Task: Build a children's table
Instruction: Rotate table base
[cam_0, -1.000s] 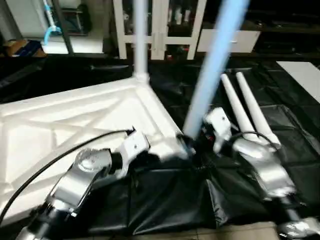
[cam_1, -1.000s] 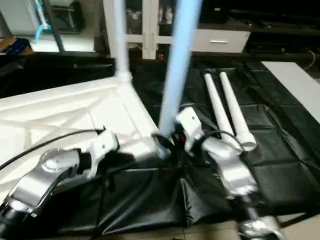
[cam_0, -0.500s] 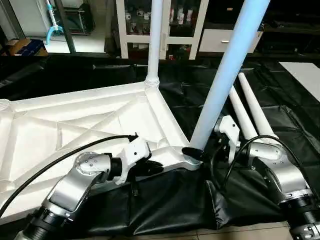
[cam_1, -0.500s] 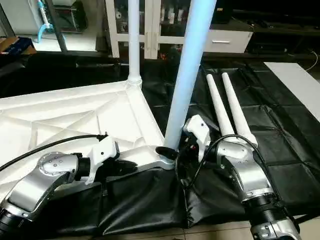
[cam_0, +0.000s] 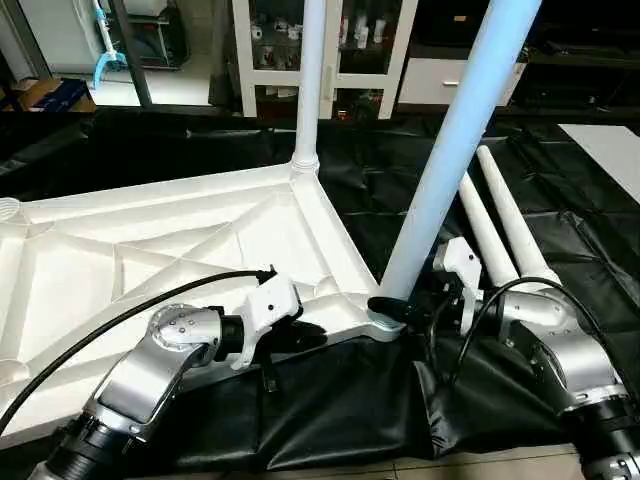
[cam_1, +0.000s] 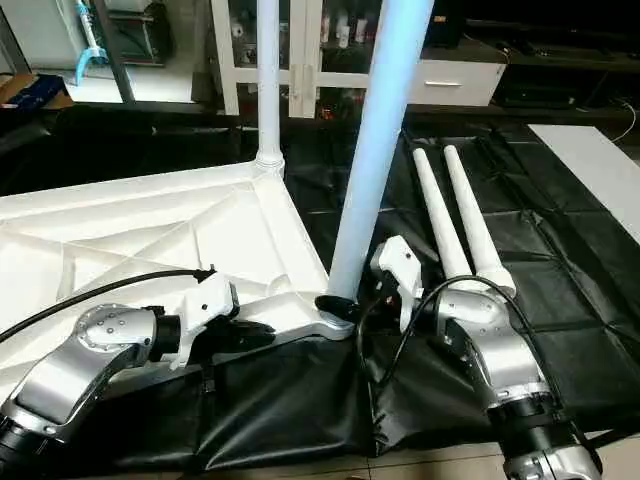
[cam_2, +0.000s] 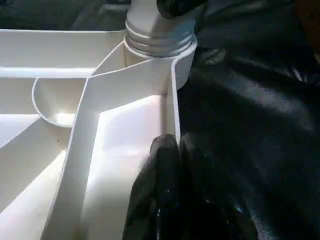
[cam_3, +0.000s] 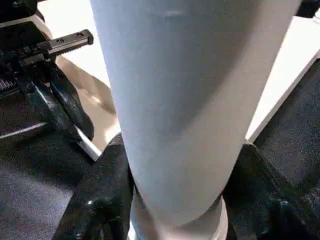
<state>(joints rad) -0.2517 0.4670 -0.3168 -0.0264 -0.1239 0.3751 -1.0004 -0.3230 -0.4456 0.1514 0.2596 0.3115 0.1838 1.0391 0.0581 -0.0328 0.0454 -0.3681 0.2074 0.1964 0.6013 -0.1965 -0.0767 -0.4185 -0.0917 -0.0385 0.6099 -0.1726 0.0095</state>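
The children's table top lies upside down on a black sheet, its X-ribs facing up. One white leg stands upright in the far corner socket. A second leg leans in the near right corner socket. My right gripper is at that leg's base, its fingers pressed on either side of the tube. My left gripper is shut on the table top's near rim, a short way from that socket. Two loose legs lie side by side to the right.
The black sheet bunches into folds under the near edge of the table top. A white flat board lies at the far right. A white glass-door cabinet stands behind the work area. A black cable runs along my left forearm.
My right gripper's fingers have closed in around the base of the leaning leg. The camera has steadied after shifting. My left gripper still holds the rim.
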